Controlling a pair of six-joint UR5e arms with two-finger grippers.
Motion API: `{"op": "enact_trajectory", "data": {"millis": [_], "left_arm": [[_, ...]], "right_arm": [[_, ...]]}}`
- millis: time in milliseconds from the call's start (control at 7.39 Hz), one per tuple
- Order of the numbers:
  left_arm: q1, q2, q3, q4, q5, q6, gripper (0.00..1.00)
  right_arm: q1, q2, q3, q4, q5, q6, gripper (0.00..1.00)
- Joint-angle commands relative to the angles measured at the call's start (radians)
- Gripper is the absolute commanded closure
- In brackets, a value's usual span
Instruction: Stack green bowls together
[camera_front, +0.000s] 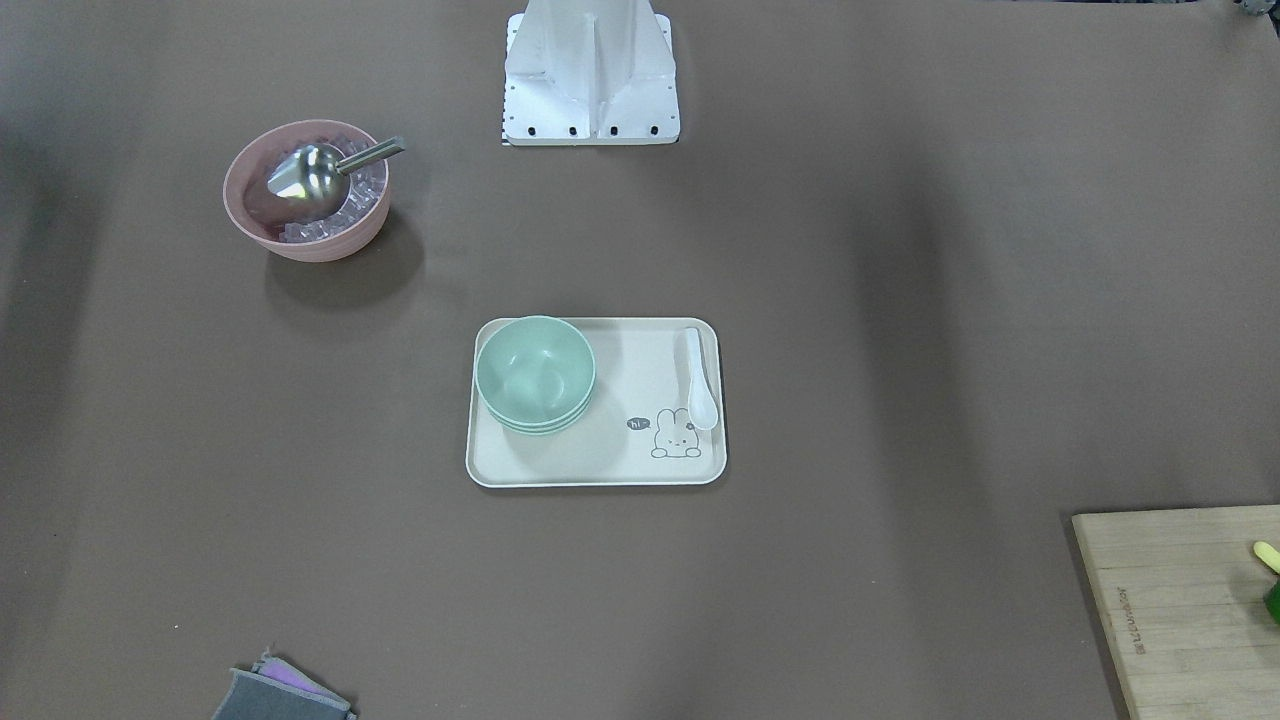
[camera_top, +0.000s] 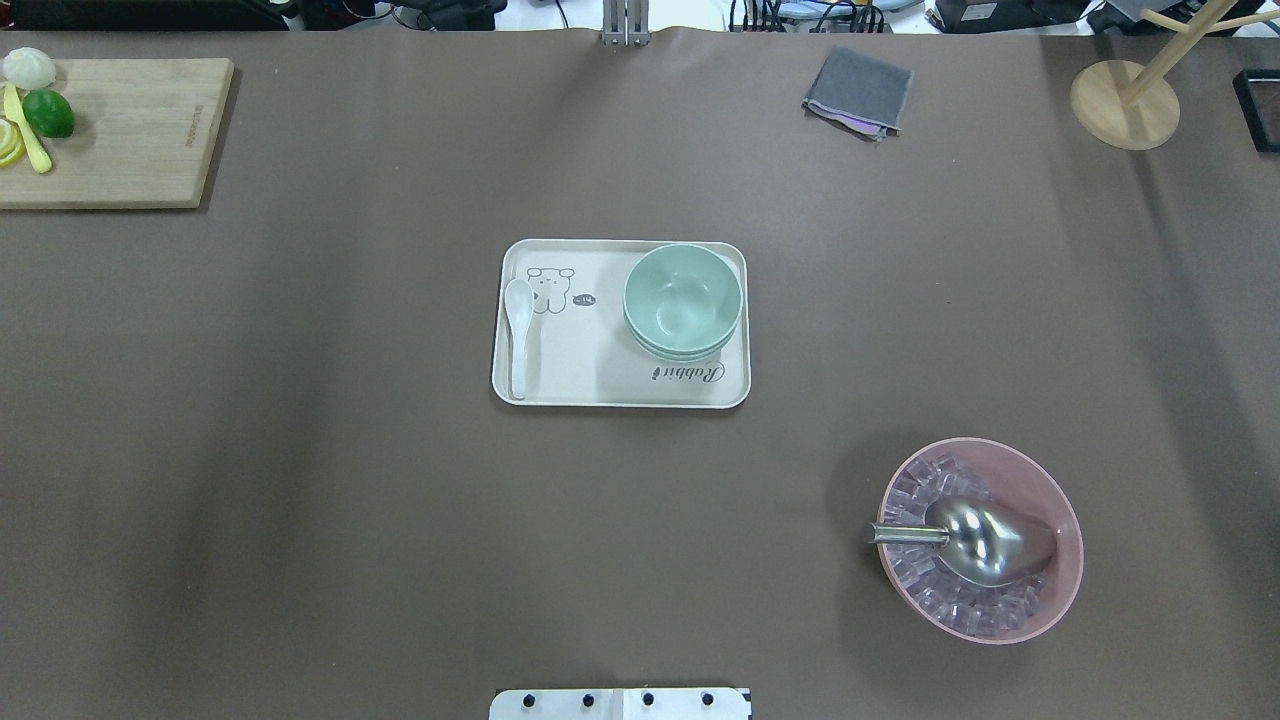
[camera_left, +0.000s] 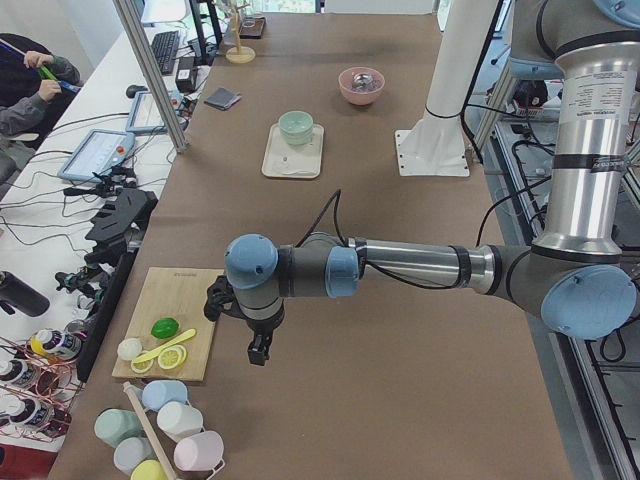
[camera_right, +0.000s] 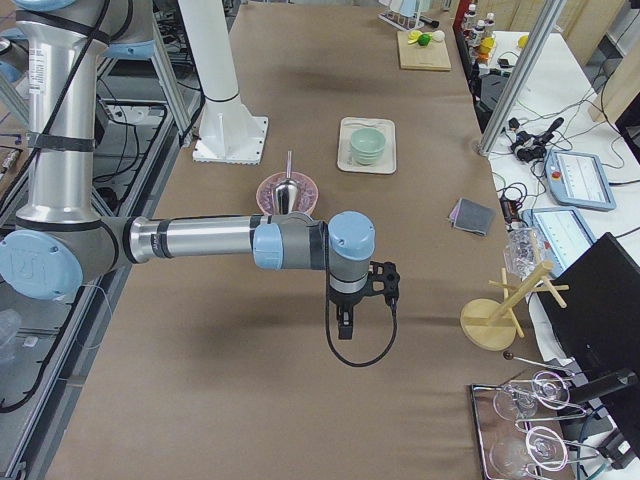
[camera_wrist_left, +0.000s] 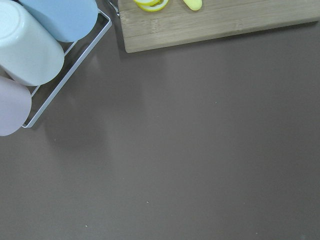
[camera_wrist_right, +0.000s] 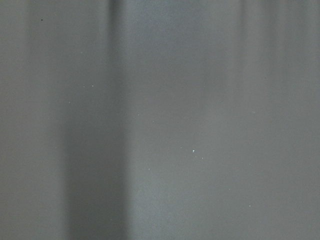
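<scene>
Green bowls (camera_front: 535, 372) were nested into one stack, looked like three going by the rims peeking out under the top one. The stack sat on the cream tray (camera_front: 600, 465), at the end on the robot's right, about midway between the near and far edges. The white spoon (camera_front: 698, 380) lay along the tray's opposite edge, well apart from the stack.

Both arms were parked way out at the table ends. The left gripper (camera_left: 258, 352) hung pointing down just beside the cutting board (camera_left: 180, 295), and the right gripper (camera_right: 344, 325) hung over bare table, on the near side of the pink bowl (camera_right: 268, 195) in that view. I honestly couldn't tell whether either pincer was released or clenched. They only showed up small in the side views, and the wrist cams showed no fingers at all. Neither seemed to be carrying anything.

So my read was that the stacking itself was pretty much done, and what remained was just making sure it was a good stack. The rims looked slightly offset from each other, though that could have been the camera angle.

If a nudge was needed, I'd come straight down from above and pinch the top bowl's rim on the side away from the tray's lip. Then let it settle instead of pressing, since light bowls like these probably slide or tip easily. Otherwise, hands off.
</scene>
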Motion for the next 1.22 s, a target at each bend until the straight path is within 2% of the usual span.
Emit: {"op": "enact_trajectory", "data": {"millis": [0, 270, 406, 1082], "left_arm": [[-0.001, -0.003, -0.013, -0.038, 0.002, 0.002, 0.01], [0.001, 0.038, 0.051, -0.24, 0.002, 0.002, 0.01], [0.001, 0.036, 0.067, -0.268, 0.0, 0.0, 0.01], [0.001, 0.023, 0.049, -0.258, 0.007, -0.004, 0.01]], "right_arm": [[0.0, 0.003, 0.003, 0.002, -0.005, 0.002, 0.0], [0.0, -0.002, 0.003, 0.002, -0.007, -0.001, 0.0], [0.0, -0.002, 0.003, 0.002, -0.007, -0.001, 0.0], [0.0, 0.002, 0.003, 0.002, -0.005, 0.006, 0.0]]}}
